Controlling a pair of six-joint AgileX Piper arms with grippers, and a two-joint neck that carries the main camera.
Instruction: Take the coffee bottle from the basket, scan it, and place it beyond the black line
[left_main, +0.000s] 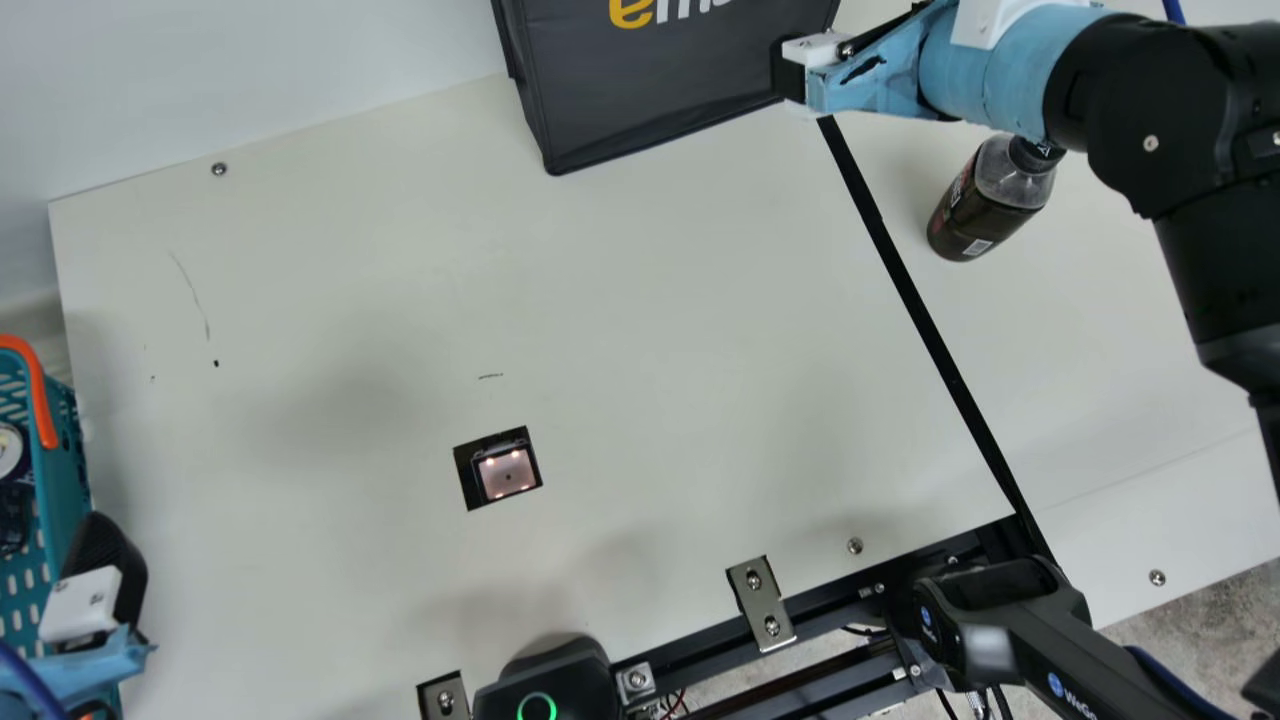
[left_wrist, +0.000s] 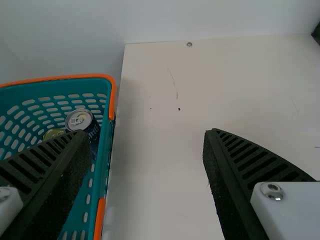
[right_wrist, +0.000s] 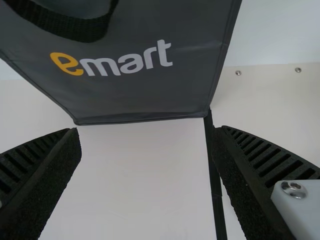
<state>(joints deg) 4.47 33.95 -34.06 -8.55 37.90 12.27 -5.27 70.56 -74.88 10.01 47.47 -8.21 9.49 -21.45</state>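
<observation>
The dark coffee bottle (left_main: 985, 200) stands, leaning in the picture, right of the black line (left_main: 930, 335) in the main view, below my right arm. My right gripper (left_main: 790, 75) is at the front of the grey bag; in the right wrist view the right gripper (right_wrist: 145, 175) is open and holds nothing. At the main view's left edge, my left gripper (left_main: 100, 590) is beside the basket (left_main: 65, 440). The left wrist view has the left gripper (left_wrist: 145, 185) open and empty, with the basket (left_wrist: 106, 165) beyond one finger. The scanner (left_main: 507, 474) is set in the table.
The grey bag (left_main: 660, 80) stands at the table's back edge. Cans, one a dark can (left_wrist: 87, 125), lie in the basket. Along the table's front edge are metal brackets (left_main: 762, 603) and a black handheld device (left_main: 1000, 620).
</observation>
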